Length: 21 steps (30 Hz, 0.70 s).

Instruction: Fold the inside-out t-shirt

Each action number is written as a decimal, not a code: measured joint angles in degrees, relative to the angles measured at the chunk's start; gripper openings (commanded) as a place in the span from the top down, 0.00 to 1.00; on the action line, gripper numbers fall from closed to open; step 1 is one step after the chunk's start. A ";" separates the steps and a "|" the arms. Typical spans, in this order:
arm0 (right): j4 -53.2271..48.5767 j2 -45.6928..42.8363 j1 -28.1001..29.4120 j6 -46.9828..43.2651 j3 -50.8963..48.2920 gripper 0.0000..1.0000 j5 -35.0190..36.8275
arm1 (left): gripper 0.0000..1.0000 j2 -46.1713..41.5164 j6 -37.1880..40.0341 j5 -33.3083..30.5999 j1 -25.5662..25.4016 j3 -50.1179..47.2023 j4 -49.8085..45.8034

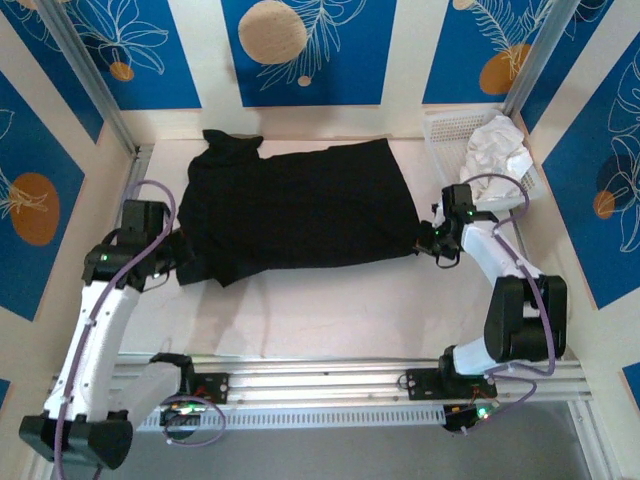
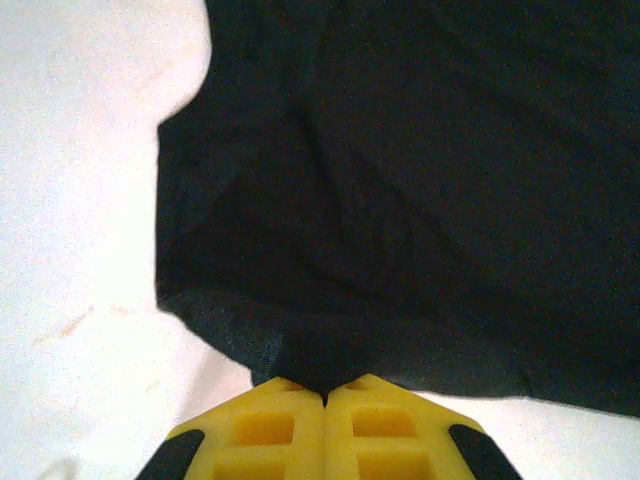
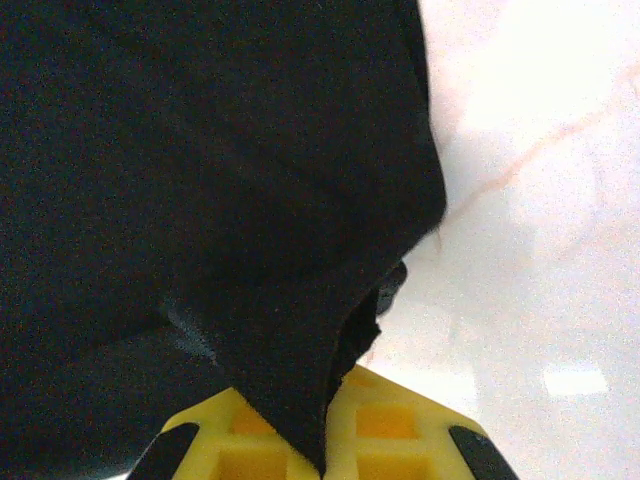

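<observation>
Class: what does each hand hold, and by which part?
The black soft cloth t-shirt: left hand pinches its near-left edge, right hand its near-right corner.

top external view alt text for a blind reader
A black t-shirt lies spread on a white table, its near corners pinched in the shut jaws of the left arm and right arm. A white cloth sits in a basket far right.

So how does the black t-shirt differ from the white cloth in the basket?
The black t-shirt lies spread on the table; the white cloth sits crumpled in the basket. The left hand and right hand pinch the t-shirt; nothing touches the cloth. Both are soft fabric.
</observation>
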 measured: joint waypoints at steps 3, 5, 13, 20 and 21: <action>-0.98 4.20 1.29 -1.57 5.11 0.98 1.73 | 1.00 3.41 0.98 1.33 1.95 0.24 4.83; -1.84 7.02 2.19 -2.64 8.57 0.98 3.15 | 1.00 5.81 1.55 1.66 2.54 0.83 7.32; -5.18 16.50 4.55 -5.66 19.93 0.98 8.63 | 1.00 14.29 3.78 1.40 3.61 3.74 15.08; -7.82 24.02 5.86 -8.07 28.55 0.95 12.11 | 1.00 20.83 3.96 0.61 4.85 5.27 19.76; -8.02 25.03 6.01 -8.44 29.68 0.95 12.41 | 1.00 21.84 3.98 0.52 5.07 5.68 20.13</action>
